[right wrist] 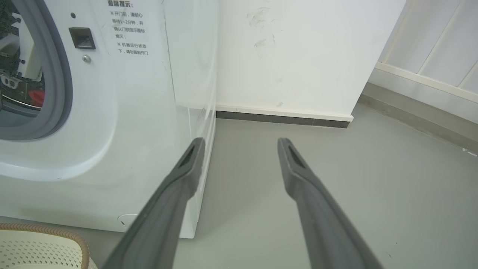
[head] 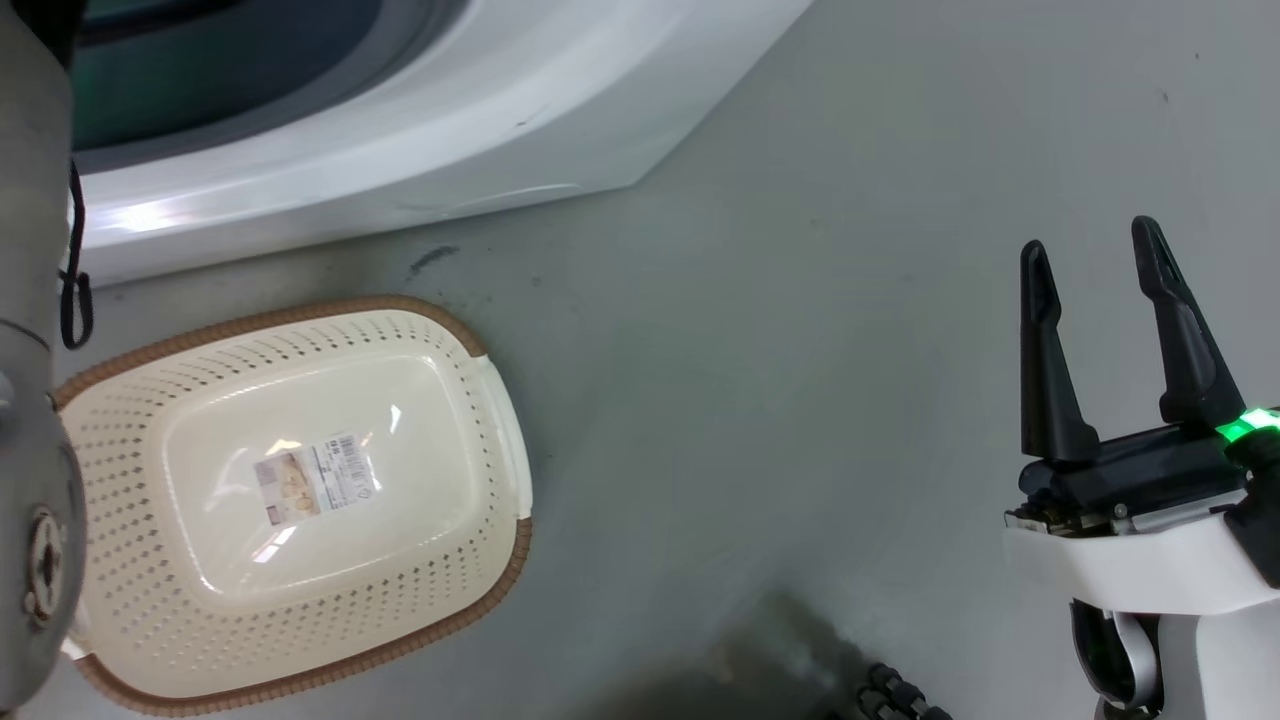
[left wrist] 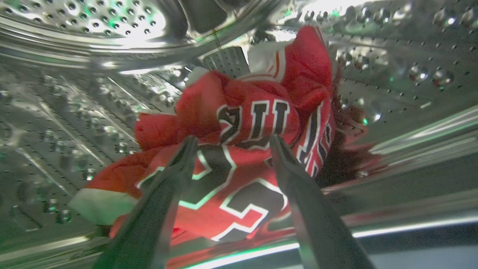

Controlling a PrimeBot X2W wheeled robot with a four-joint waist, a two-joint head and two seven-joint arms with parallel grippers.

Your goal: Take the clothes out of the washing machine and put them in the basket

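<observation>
Two wide-open grippers: I have my left inside the drum facing the jersey, my right over the floor.

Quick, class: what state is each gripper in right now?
Left gripper: open, holding nothing, pointed at the red jersey in the drum.
Right gripper: open, empty, above the floor.

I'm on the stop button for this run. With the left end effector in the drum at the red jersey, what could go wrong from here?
The open left end effector faces a bunched fold of the crumpled red jersey with black-and-white lettering; it may pinch only loose cloth and slip. Pulled out, the jersey might snag on the grey rubber porthole rim, or drape over the edge of the cream perforated plastic basket.
</observation>
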